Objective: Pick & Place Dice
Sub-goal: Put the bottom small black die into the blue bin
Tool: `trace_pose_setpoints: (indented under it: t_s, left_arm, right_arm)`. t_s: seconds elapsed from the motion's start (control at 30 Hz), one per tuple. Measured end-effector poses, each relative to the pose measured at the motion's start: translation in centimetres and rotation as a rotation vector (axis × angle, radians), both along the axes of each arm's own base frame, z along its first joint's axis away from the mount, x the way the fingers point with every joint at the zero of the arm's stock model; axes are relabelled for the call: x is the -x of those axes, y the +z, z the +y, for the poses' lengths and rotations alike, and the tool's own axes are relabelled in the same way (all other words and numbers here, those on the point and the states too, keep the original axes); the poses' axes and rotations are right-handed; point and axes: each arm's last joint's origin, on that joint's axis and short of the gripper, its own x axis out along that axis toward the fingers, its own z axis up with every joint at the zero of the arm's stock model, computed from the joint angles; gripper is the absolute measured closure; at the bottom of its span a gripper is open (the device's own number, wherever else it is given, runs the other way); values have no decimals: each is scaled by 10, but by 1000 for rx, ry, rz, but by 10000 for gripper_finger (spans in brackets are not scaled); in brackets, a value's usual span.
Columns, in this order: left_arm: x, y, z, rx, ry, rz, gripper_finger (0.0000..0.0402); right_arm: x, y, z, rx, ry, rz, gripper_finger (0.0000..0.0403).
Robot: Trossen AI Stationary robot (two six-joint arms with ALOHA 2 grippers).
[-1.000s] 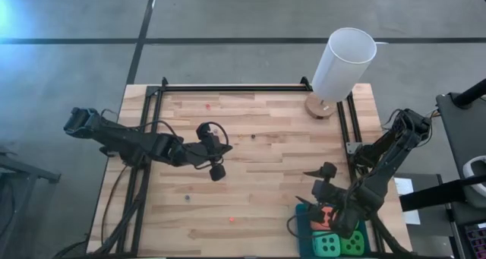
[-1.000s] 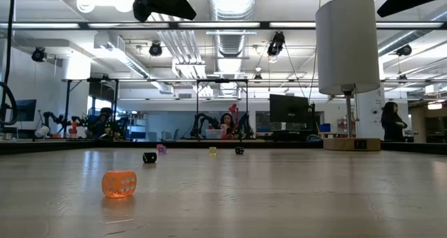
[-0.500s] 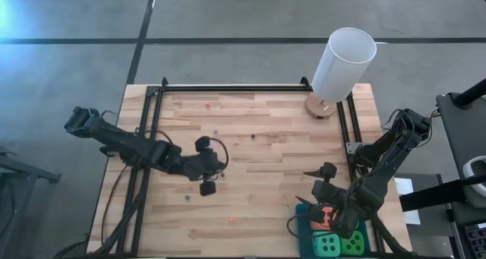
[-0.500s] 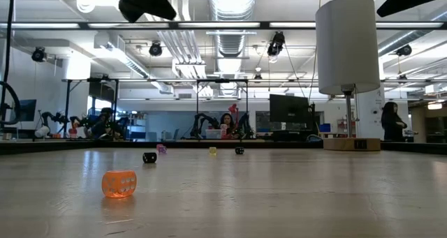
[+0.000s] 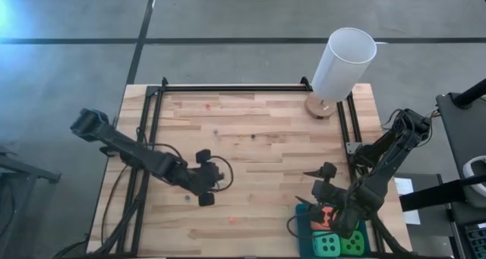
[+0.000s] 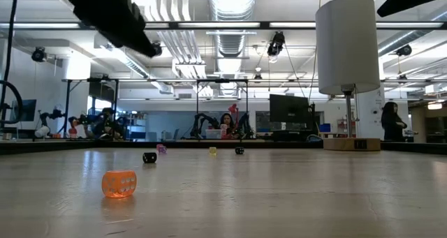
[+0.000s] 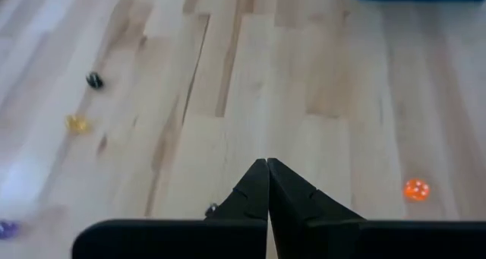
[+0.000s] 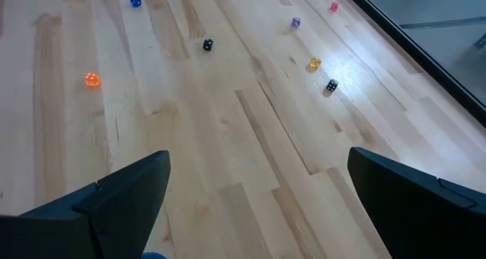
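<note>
- The wooden table [image 5: 258,137] looks the same as a second ago. The blue tray [image 5: 302,211] sits at its front corner on the right arm's side, and I'll place everything else from that tray.
- The tall white cylinder [image 5: 343,64] stands at the far corner, well apart from the tray and straight back from it. It has not shifted.
- The left arm is the one thing that moved. A second ago it reached over the middle of the table. Now it has swung towards the tray's edge of the table, though it is well short of the tray.
- The left gripper [image 5: 205,200] has its fingers pressed together with nothing between them, and they finished closing during that swing. To my eye it is travelling, not grabbing.
- The right gripper [image 5: 328,212] hangs right over the tray with its fingers spread wide, just as it did a second ago. It looks to be waiting.
- The big soft dice are in the tray. Two green ones [image 5: 338,244] sit at its front and an orange-red one [image 5: 326,213] lies under the right gripper. I can't pick out the turquoise one with any certainty.
- A small orange die [image 5: 230,220] lies loose on the wood between the left gripper and the tray. The left arm's swing has brought its gripper near this die, so I'd guess that is the next target, and the fingers would have to open first.
- A few tinier dice, black [image 6: 149,157] and yellow [image 7: 76,124] among them, lie scattered farther from the tray and have not been touched.
</note>
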Motion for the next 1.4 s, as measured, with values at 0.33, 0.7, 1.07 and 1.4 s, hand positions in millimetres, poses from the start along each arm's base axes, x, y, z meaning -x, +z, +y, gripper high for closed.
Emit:
trace_pose_setpoints:
  t_s: [0.33,0.7,1.07,1.4]
  left_arm:
    - [-4,-9,1,57,54,25,370]
    - [-14,-40,0,13,48,142,306]
    - [-24,-71,24,110,211,305,316]
    - [-26,-87,28,101,229,383,317]
  right_arm:
    - [0,0,0,-2,0,-2,3]
    - [0,0,0,0,1,-2,3]
    - [0,0,0,-2,1,-4,3]
    - [0,0,0,-1,1,-4,3]
